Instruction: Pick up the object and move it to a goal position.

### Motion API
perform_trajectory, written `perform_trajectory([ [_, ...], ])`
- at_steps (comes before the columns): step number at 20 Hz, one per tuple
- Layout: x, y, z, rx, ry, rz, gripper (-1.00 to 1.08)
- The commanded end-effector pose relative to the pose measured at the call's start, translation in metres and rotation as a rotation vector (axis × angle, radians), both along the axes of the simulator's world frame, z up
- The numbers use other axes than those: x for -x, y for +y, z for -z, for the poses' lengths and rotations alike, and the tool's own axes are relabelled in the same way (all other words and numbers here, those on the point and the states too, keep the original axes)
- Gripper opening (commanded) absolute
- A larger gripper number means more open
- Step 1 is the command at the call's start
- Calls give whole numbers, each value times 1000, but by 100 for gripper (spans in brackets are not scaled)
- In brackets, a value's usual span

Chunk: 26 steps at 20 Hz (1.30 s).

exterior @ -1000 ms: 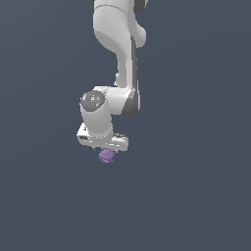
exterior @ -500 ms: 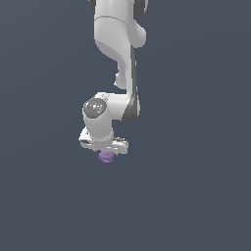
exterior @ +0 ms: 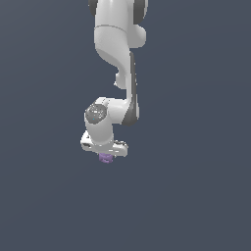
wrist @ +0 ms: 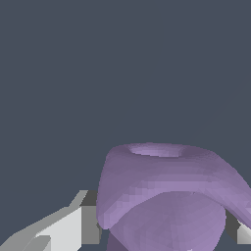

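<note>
The object point(exterior: 105, 158) is a small lumpy purple thing that peeks out just under the white gripper point(exterior: 104, 155) in the exterior view, mostly hidden by the hand. In the wrist view the object point(wrist: 162, 186) fills the space between the two fingers. One finger point(wrist: 78, 223) touches one side of it and the other finger point(wrist: 240, 231) touches the opposite side. The gripper point(wrist: 164, 230) is shut on the object. Whether the object rests on the ground or hangs above it cannot be told.
The white arm point(exterior: 117, 54) comes down from the top of the exterior view to the wrist point(exterior: 100, 120). Around it there is only a plain dark grey-blue surface point(exterior: 196, 186).
The wrist has sunk a little lower over the object, and less of the purple object shows beneath the hand. The object has stayed at about the same spot.
</note>
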<state>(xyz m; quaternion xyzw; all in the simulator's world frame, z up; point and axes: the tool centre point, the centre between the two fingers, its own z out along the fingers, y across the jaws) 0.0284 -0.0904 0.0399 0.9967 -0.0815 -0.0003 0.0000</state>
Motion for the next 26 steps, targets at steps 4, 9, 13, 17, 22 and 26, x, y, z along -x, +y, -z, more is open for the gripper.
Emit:
perform_trajectory([
  [4, 0, 0, 0, 0, 0, 0, -100],
  [9, 0, 0, 0, 0, 0, 0, -100],
  [13, -3, -2, -7, 0, -1, 0, -100],
  [17, -9, -6, -22, 0, -1, 0, -100],
  [22, -20, -15, -53, 0, -1, 0, -100],
  [26, -33, -23, -85, 0, -1, 0, -100],
])
